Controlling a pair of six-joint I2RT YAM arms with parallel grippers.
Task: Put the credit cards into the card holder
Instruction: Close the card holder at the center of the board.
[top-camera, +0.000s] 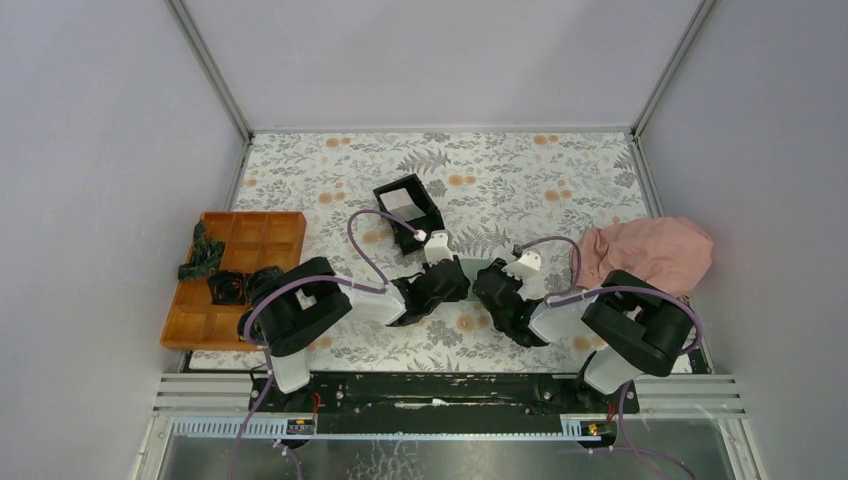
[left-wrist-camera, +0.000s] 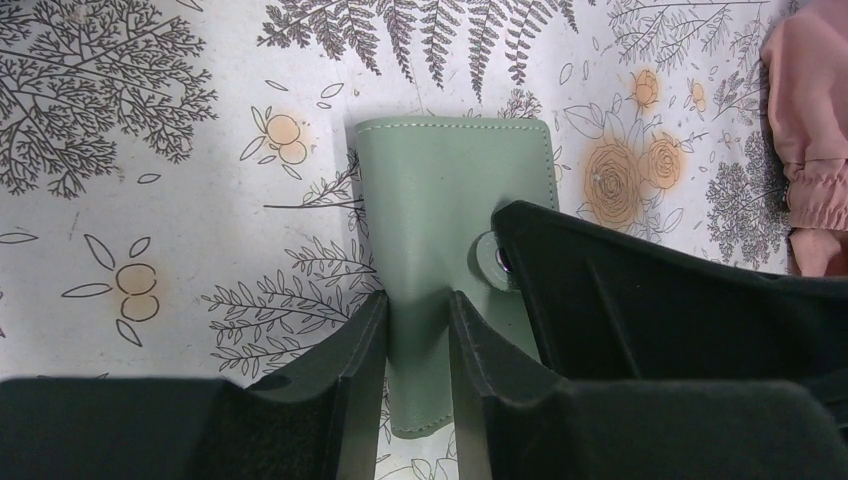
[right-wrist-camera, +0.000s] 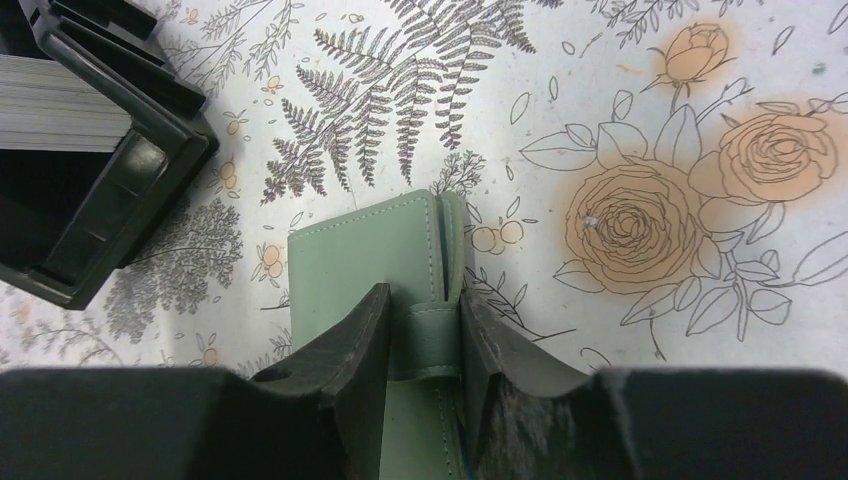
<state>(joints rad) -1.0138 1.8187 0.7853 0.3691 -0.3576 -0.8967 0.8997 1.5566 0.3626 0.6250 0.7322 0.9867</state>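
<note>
The sage-green card holder (left-wrist-camera: 450, 190) lies closed on the flowered table, between the two arms; from above only a sliver of it (top-camera: 469, 268) shows. My left gripper (left-wrist-camera: 418, 320) (top-camera: 452, 281) is shut on its near end, both fingers pressed against the leather. My right gripper (right-wrist-camera: 425, 322) (top-camera: 490, 284) comes from the opposite side, shut on the holder's snap strap (right-wrist-camera: 430, 340). The right gripper's black body covers part of the holder in the left wrist view. The pale grey credit cards (right-wrist-camera: 55, 100) (top-camera: 403, 203) stand stacked in the black box.
The black open-top box (top-camera: 410, 207) (right-wrist-camera: 110, 200) sits just behind the grippers. An orange compartment tray (top-camera: 250, 240) with dark items lies at the left. A pink cloth (top-camera: 650, 250) (left-wrist-camera: 810, 120) is bunched at the right.
</note>
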